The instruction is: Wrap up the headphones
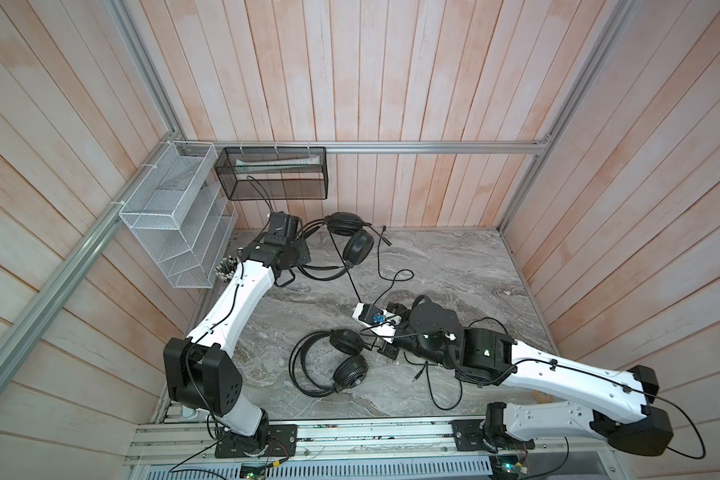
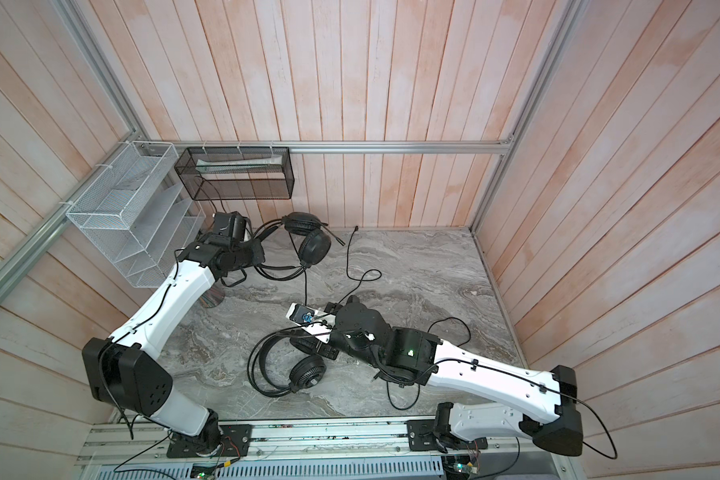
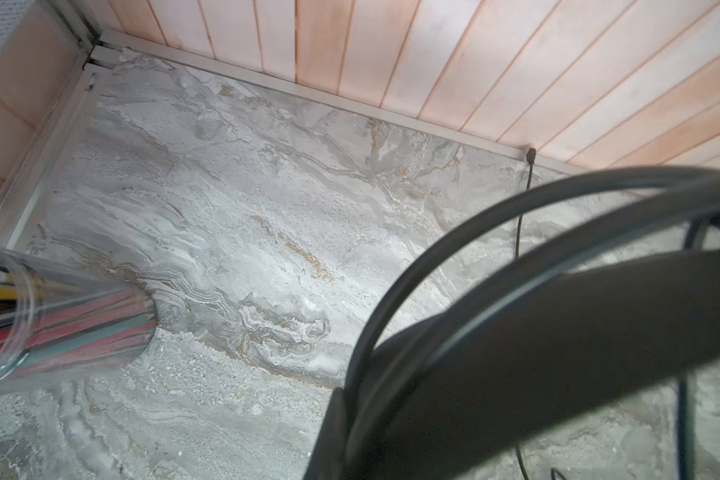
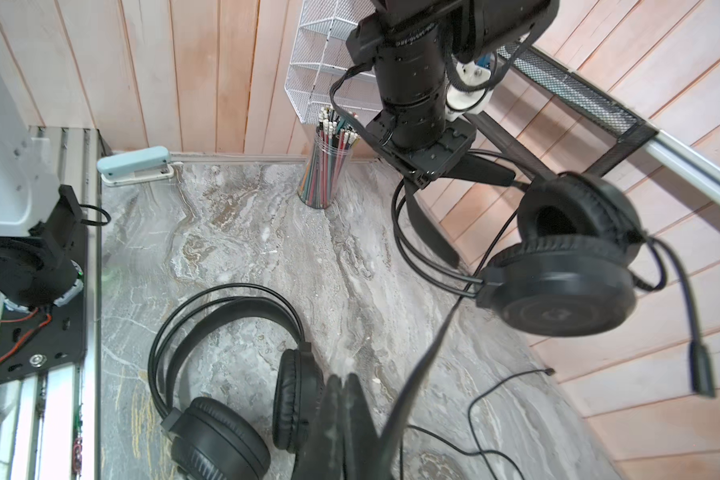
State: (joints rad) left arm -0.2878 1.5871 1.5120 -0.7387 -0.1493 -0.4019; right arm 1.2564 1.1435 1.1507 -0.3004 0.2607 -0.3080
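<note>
**Cable pulled straight off a raised headset**

Left gripper [image 4: 495, 172] is clenched on the thin headband of the lifted headset [image 4: 558, 291], just beside the pencil cup [image 4: 325, 178]. The earcups and boom mic hang free below the grip, clear of the table [image 1: 454, 266]. Holding it by the band this way seems meant to leave open space around the frame, so the lead can be passed round it without dragging on the marble.

Right gripper [image 4: 344, 382] sits farther from the cup, out over the middle of the table, with its jaws pressed together on that headset's cable [image 4: 429, 353]. The cable runs in a straight, tight line from the upper earcup to the pinch. Past the pinch, the rest trails loose across the table. The tension looks deliberate: a taut lead should lie in neat turns, while a slack one would sag and tangle.

The second headset [image 4: 221, 440] lies flat on the table, well apart from the cup and just beside the right gripper. Neither gripper touches it, and its own lead is unwound, so it looks like the later job.

No turns show on the raised headset yet, so the wrapping appears to be at its start. The loose tail could snag on the resting headset.
</note>
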